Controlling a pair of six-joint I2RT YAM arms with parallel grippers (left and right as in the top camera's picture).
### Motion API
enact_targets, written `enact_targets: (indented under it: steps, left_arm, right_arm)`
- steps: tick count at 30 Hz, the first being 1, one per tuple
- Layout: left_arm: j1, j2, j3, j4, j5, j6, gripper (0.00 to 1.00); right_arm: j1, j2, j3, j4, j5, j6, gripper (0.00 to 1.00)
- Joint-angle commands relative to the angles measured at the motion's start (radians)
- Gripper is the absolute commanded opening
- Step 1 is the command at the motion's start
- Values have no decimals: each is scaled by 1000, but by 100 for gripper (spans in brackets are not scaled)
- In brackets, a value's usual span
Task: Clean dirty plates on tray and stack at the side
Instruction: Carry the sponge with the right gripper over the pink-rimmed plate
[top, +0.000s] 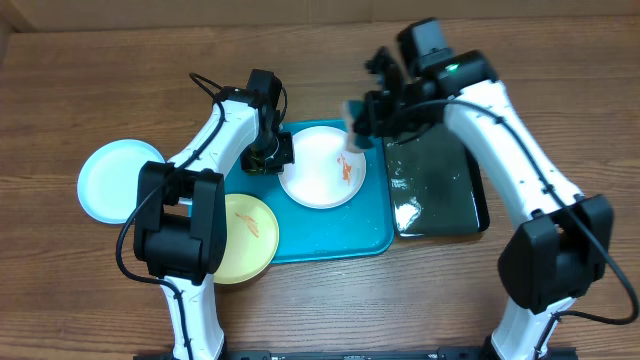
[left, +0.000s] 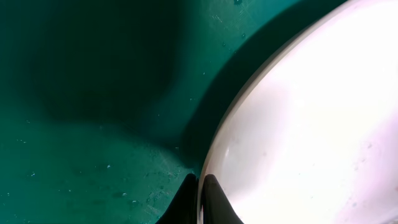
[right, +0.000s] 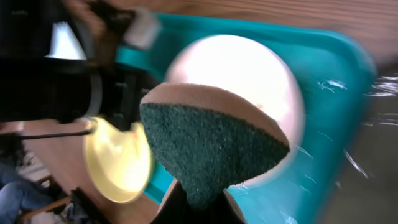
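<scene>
The white plate (top: 322, 166) lies on the turquoise tray (top: 370, 225), with an orange-red smear near its right side. It also shows in the left wrist view (left: 311, 124) and the right wrist view (right: 249, 68). My left gripper (top: 268, 152) (left: 201, 202) is shut on the white plate's left rim. My right gripper (top: 358, 120) (right: 200, 202) is shut on a green scouring sponge (right: 208, 140) and holds it above the plate's right edge. The pale yellow plate (top: 245, 236) overlaps the tray's front left corner. The mint-blue plate (top: 112, 180) lies on the table at the left.
A glossy black tray (top: 437, 190), wet, lies right of the turquoise tray under my right arm. Bare wooden table surrounds both trays.
</scene>
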Motion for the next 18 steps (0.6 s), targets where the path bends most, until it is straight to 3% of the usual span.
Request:
enact_targets:
  steps: [1, 7, 18]
  left_arm:
    - [-4, -7, -3, 0, 3, 1, 4]
    - [-4, -7, -3, 0, 3, 1, 4]
    - [-4, -7, -3, 1, 3, 1, 4]
  right_arm:
    - [82, -19, -56, 63, 49, 109, 4]
    - [187, -7, -177, 227, 286, 218, 4]
    - [214, -5, -354, 446, 355, 248, 4]
